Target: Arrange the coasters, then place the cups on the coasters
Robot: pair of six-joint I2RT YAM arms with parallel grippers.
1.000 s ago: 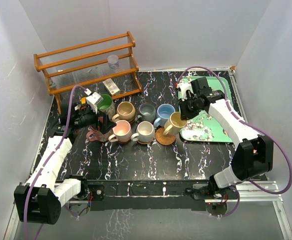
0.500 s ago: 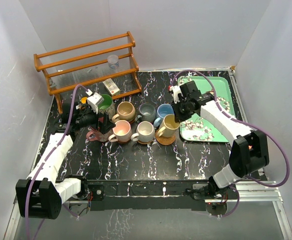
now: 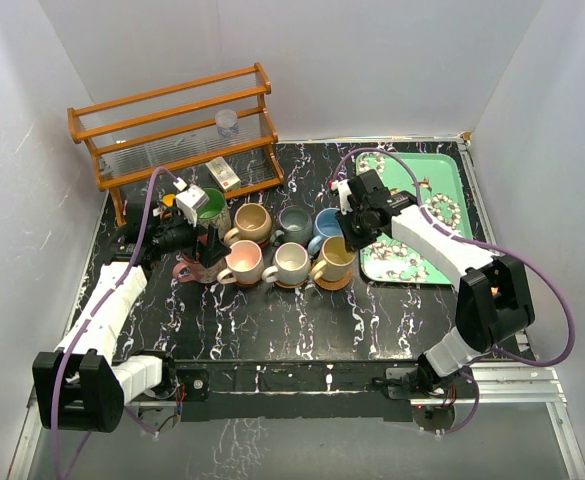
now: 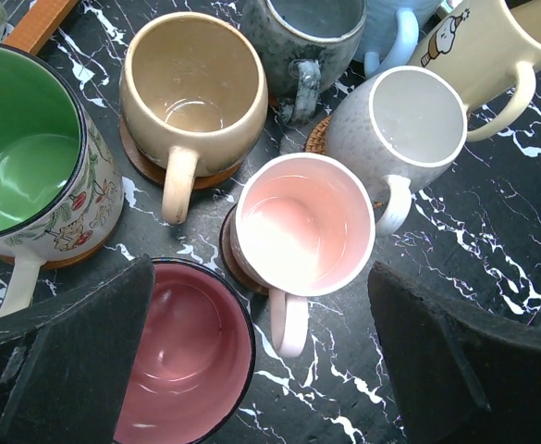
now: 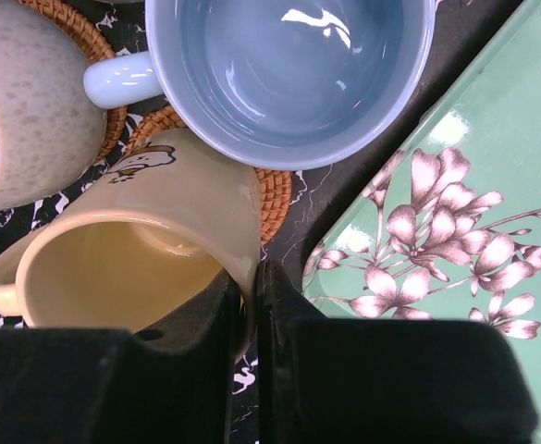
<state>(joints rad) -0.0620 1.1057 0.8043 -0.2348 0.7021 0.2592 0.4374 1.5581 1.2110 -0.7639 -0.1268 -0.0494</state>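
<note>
1. And there went the right arm! Since a second ago it had swung left off the tray (image 3: 442,190). It had carried the yellow mug (image 3: 334,258) from the tray's edge over to the wicker coaster (image 5: 272,199), which had lain bare at the right end of the front row. The left arm had barely stirred.
2. Far left, the left claw (image 3: 210,250) hung well above the worktop with its fingers spread wide apart, gripping nothing. In its wrist view the maroon mug (image 4: 182,351) sat just inside the left finger, and what was under it was hidden.
3. Behind that, the green mug (image 4: 20,176) stood on an orange coaster (image 4: 62,259), near the wooden rack (image 3: 172,125).
4. Next along, the tan mug (image 4: 191,88) stood upright on a brown coaster (image 4: 141,162).
5. In front of it stood the pink mug (image 4: 302,227), between the spread fingers, with a dark coaster (image 4: 227,254) peeking out at its side.
6. The grey-blue mug (image 4: 312,42) stood upright in the back row. The cream mug (image 4: 399,120) stood in front of it on a second wicker coaster (image 4: 318,134).
7. The blue mug (image 5: 288,65) stood upright just behind the yellow one, and I couldn't make out what lay beneath it.
8. The right claw (image 5: 249,305) was pinched together on the yellow mug's rim, one finger inside and one outside. The mug was tipped rather than upright, over the wicker coaster, and I couldn't tell whether its base had settled flat.
9. Far right, the flowered green tray lay on the black marbled worktop (image 3: 272,320).
</note>
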